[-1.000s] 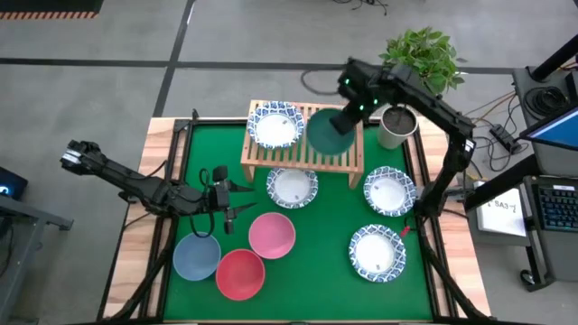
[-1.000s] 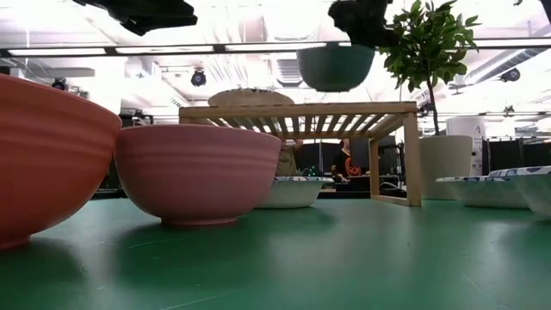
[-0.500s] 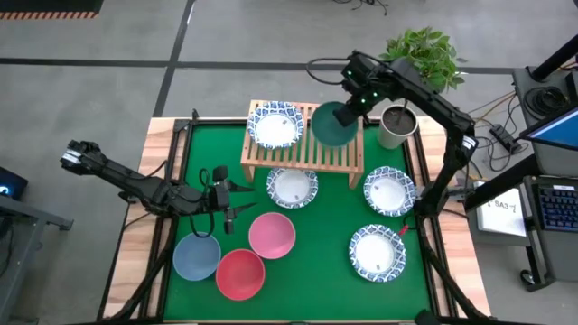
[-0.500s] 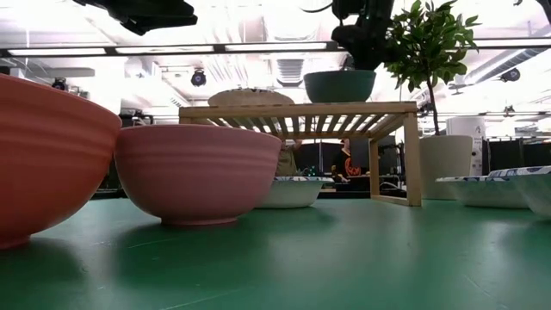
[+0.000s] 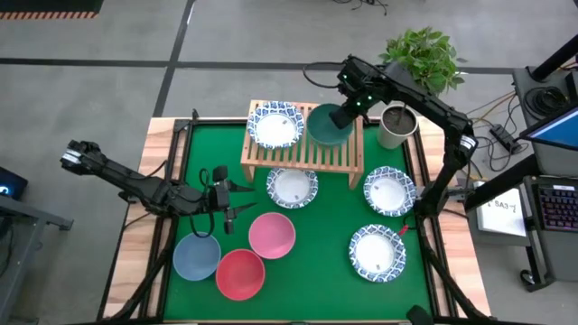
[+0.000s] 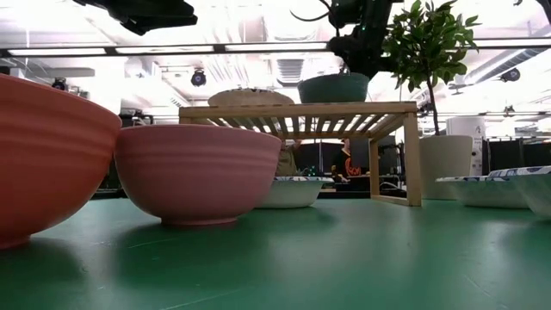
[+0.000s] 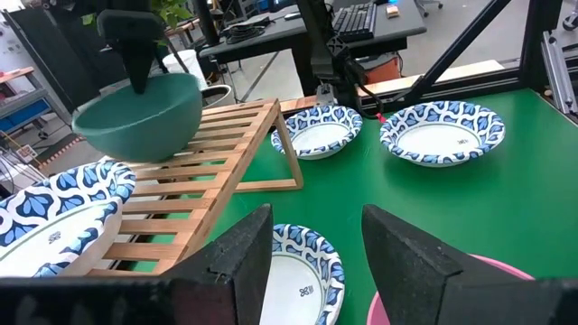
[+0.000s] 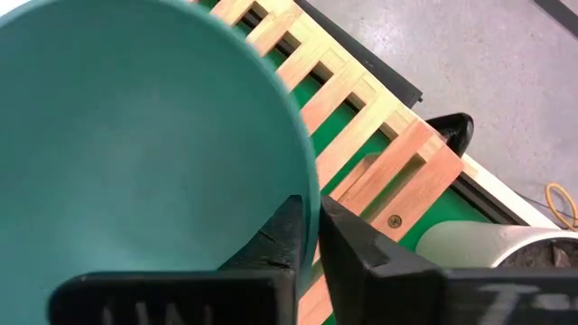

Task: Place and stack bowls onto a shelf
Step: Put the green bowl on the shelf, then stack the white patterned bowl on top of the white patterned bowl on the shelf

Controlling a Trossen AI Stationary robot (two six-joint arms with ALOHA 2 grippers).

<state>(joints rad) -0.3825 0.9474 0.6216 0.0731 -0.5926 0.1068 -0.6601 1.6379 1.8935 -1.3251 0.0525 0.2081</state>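
Observation:
The dark green bowl [image 5: 325,126] sits on the right part of the light-wood shelf [image 5: 301,155], slightly tilted in the low view [image 6: 334,88]. My right gripper [image 5: 344,115] is shut on it from above. A white blue-patterned bowl [image 5: 275,125] rests on the shelf's left part. Three more patterned bowls [image 5: 292,187] [image 5: 389,190] [image 5: 377,252] lie on the green mat. The pink bowl [image 5: 272,235], the red bowl [image 5: 240,273] and the blue-grey bowl [image 5: 197,256] stand near the front left. My left gripper [image 5: 226,204] hovers open beside them, touching nothing. My right gripper pinches the dark green bowl's rim [image 8: 310,185] on its far right side, one finger [image 8: 271,242] inside the bowl and the other [image 8: 363,251] outside. The fingers point down from above. The bowl's base meets the shelf's slats [image 7: 194,144], and the bowl leans a little.
A grey plant pot [image 5: 396,127] with a leafy plant stands just right of the shelf, close to my right arm. The shelf's middle slats [image 5: 302,144] between the two bowls are bare. Wooden borders [image 5: 135,262] frame the green mat.
My right gripper has come down and moved slightly toward the far edge, carrying the dark green bowl. The bowl hung clear above the shelf a second ago and now sits on its slatted top. The left arm has kept still.

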